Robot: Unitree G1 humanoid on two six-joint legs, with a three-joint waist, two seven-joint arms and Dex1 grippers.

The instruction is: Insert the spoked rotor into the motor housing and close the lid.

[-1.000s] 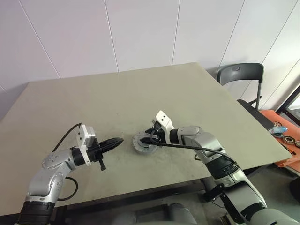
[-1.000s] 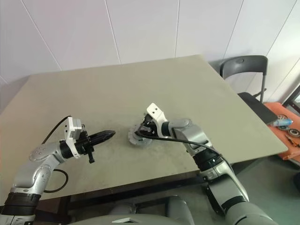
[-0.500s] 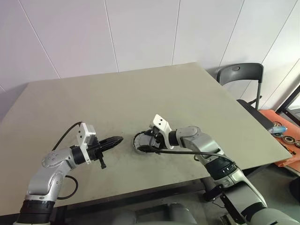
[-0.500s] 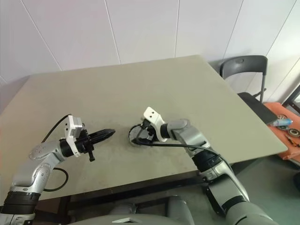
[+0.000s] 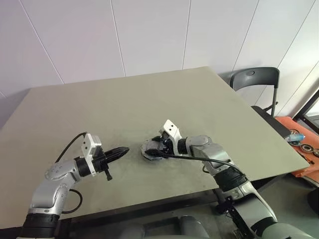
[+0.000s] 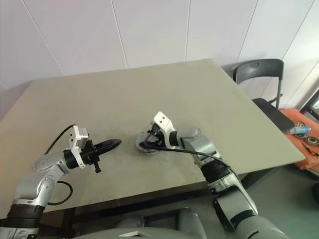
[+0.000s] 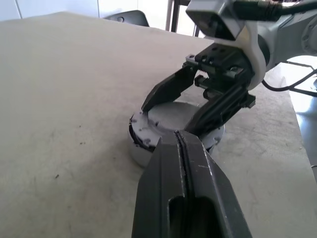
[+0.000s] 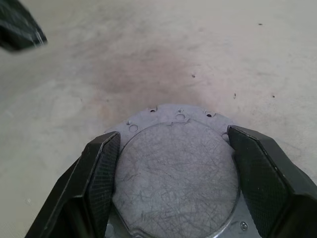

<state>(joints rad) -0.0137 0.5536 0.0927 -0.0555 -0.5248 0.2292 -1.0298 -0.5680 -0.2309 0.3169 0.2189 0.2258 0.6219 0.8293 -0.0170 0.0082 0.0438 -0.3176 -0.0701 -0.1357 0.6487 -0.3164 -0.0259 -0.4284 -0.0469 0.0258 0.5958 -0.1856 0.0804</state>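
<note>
Motor housing (image 5: 151, 150) sitting lid-covered at table (image 5: 149, 99) centre, right gripper (image 8: 173, 163) straddling its lid (image 8: 176, 171), fingers spread, left gripper (image 5: 122, 151) pinched closed, holding nothing.

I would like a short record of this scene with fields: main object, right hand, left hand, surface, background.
main object: round grey motor housing with a flat scratched lid on top, lying on the table
right hand: right hand, fingers spread to either side of the raised lid; contact cannot be told
left hand: left hand, fingers shut, empty, beside the housing, apart from it
surface: beige table
background: dark chair past the table's far right corner
</note>
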